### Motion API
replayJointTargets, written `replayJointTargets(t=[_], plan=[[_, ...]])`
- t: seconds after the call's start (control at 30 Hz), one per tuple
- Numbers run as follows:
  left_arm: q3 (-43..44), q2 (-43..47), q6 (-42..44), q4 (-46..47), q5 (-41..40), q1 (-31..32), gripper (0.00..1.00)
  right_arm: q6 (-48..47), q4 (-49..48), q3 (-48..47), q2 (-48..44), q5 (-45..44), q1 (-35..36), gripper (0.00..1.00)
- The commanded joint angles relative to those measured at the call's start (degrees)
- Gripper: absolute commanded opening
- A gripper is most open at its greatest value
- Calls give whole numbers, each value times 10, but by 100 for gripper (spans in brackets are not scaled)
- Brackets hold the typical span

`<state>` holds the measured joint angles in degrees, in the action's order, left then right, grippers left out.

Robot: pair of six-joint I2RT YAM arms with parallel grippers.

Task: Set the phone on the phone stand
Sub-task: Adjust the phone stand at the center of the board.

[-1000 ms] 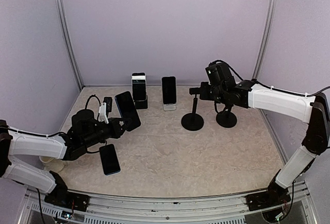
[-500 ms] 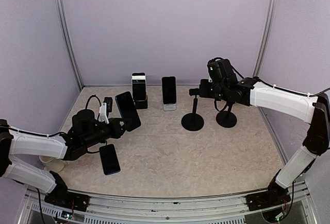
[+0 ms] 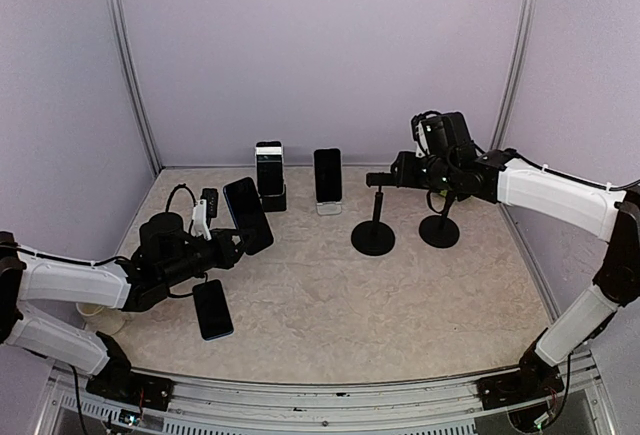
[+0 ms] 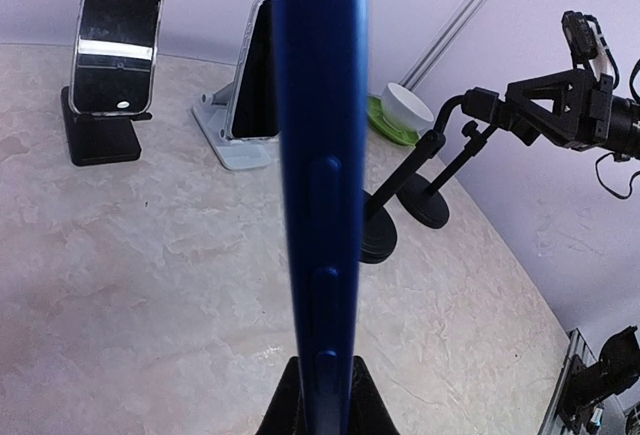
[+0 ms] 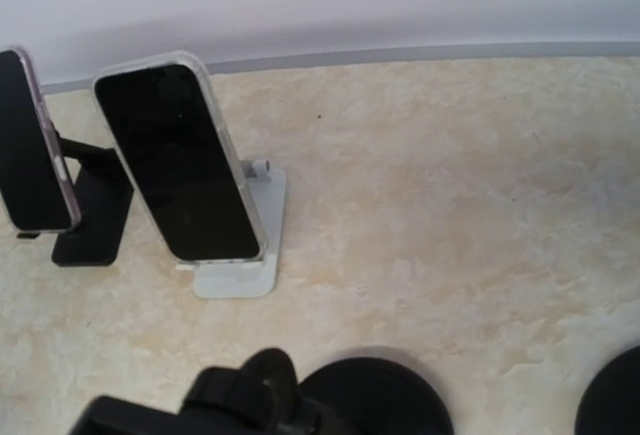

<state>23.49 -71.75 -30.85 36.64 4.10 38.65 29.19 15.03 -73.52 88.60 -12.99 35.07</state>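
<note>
My left gripper point(image 3: 228, 240) is shut on the lower end of a dark blue phone point(image 3: 248, 215) and holds it upright above the left of the table. In the left wrist view the phone point(image 4: 320, 155) stands edge-on between the fingertips of my left gripper point(image 4: 322, 390). An empty black phone stand point(image 3: 374, 227) with a round base stands mid-table. My right gripper point(image 3: 393, 179) is level with the stand's head, just to its right, and open. The right wrist view shows the stand's head and base point(image 5: 380, 400) below, with no fingertips meeting there.
A second empty black stand point(image 3: 440, 227) is to the right of the first. At the back, a black dock point(image 3: 270, 198) and a white stand point(image 3: 328, 207) each hold a phone. Another phone point(image 3: 212, 309) lies flat near my left arm. A green and white bowl point(image 4: 405, 110) sits far back.
My right gripper has let go of the stand's head and is still just beside it. The left arm and its phone have not moved.
</note>
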Motion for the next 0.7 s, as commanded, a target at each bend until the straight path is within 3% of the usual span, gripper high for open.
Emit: replayJointTargets(t=[0.0,0.33,0.67], plan=[[2,9,3,47,0,2,0,-7,-12,6,-5,35,-12,41],[4,2,4,49,0,2,0,-7,-49,28,-9,157,-11,36],[11,-8,3,57,5,2,0,-5,-27,40,-44,127,-11,35]])
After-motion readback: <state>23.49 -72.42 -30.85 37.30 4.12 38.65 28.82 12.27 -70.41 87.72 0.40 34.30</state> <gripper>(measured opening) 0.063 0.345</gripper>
